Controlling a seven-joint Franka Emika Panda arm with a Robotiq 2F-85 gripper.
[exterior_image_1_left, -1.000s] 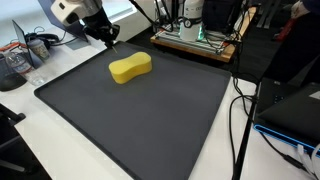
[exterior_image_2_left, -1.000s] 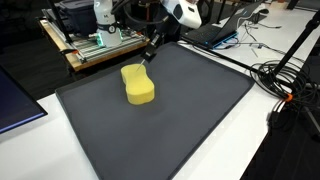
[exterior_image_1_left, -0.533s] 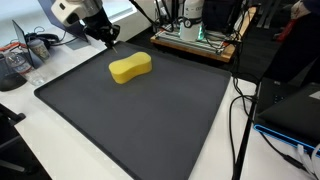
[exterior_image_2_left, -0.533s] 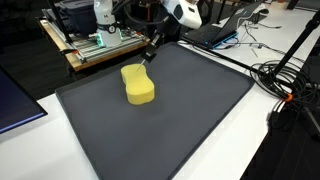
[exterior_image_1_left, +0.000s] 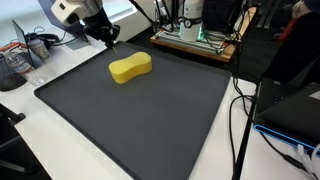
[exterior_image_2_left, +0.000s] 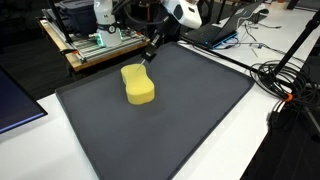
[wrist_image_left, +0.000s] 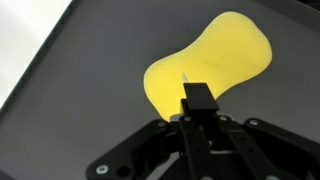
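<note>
Honestly nothing has changed here versus a second ago. Both exterior views and all three time steps line up the same: arm in the same spot, sponge in the same spot.

The end effector (exterior_image_1_left: 110, 41) hangs above the dark mat (exterior_image_1_left: 140, 125), close to the mat edge that runs along the wooden board with electronics (exterior_image_1_left: 195, 43). In the wrist view its fingers (wrist_image_left: 198, 97) are closed on a thin stick, same as before. They sit right at the near edge of the yellow sponge (wrist_image_left: 212, 62) in that shot, but I can't tell from there whether they touch it. In both exterior views the end effector (exterior_image_2_left: 148, 56) looks lifted off the mat and just beside the sponge, on the board side, not gripping it.

The sponge (exterior_image_1_left: 130, 68) is a peanut-shaped one lying flat on the mat, toward the board-side edge rather than the middle. In an exterior view the sponge (exterior_image_2_left: 138, 84) sits with its long axis pointing roughly away from that edge. It hasn't budged or turned.

The mat (exterior_image_2_left: 175, 125) covers most of the white desk (exterior_image_1_left: 28, 135), and there's a tangle of cables (exterior_image_2_left: 285, 80) off one side of the desk. Those haven't moved either.
</note>
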